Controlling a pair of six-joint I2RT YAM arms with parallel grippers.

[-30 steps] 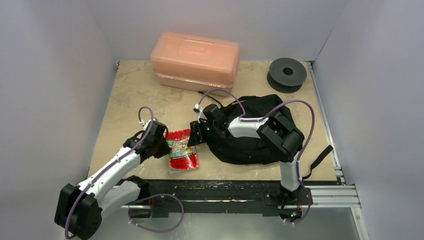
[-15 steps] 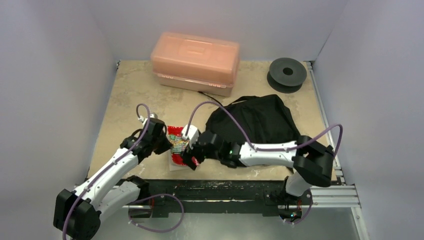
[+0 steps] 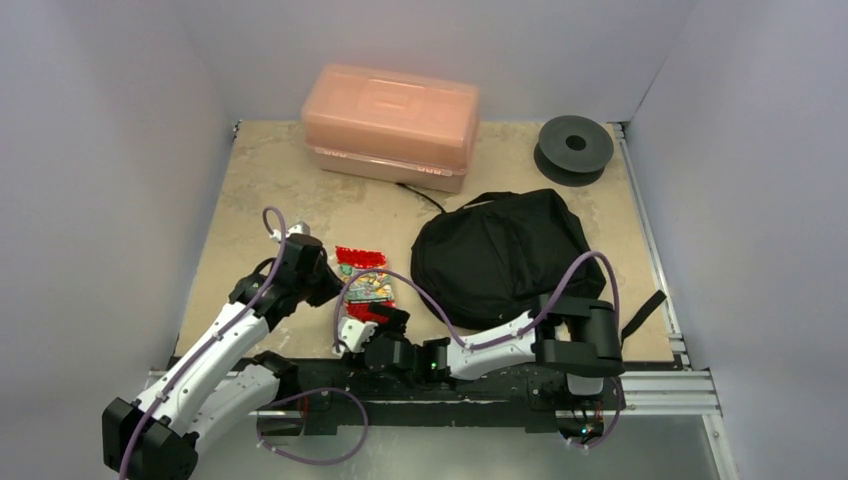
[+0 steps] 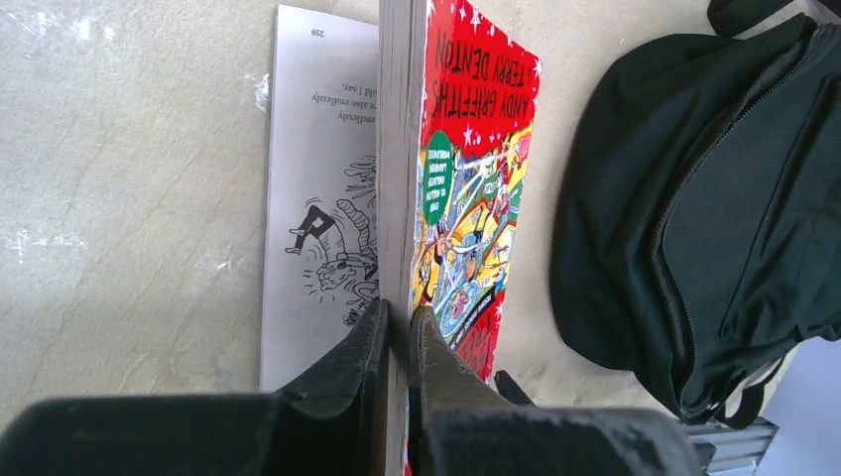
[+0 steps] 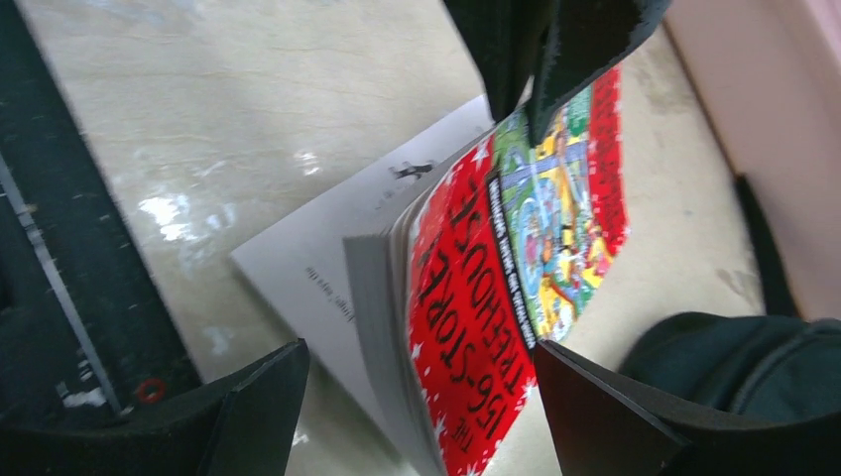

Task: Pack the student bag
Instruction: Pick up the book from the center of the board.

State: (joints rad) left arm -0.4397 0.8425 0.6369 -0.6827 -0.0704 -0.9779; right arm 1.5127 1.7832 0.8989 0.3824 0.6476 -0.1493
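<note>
**Jaws Shut on a Paperback (image 3: 363, 290) While the Student Bag (image 3: 500, 255) Lies Beside It**

Nearest you, your right gripper (image 5: 419, 347) hangs low by the near edge of the table (image 3: 250, 200). Its fingers are spread wide, framing the paperback's near corner and gripping nothing. Just beyond it, your left gripper (image 4: 397, 322) is pinched tight on the thick block of pages. That lifts the block with its red cover turned toward the student bag, and one printed leaf lies flat on the table on the other side. The student bag sits slumped just right of the paperback, near but apart from it. Its zip runs along the side facing the paperback, and no open mouth shows in either wrist view. At the back of the table stand an orange-pink box (image 3: 390, 125) and a black spool (image 3: 574, 145), both well clear of the work.

By the look of it, you are at the pick-up step: the paperback is gripped but not yet raised clear or carried. The next move likely calls for you to gather that stray leaf against the block so it does not crease. Your free right gripper would then have to find and part the student bag's opening before the paperback can go in.
</note>
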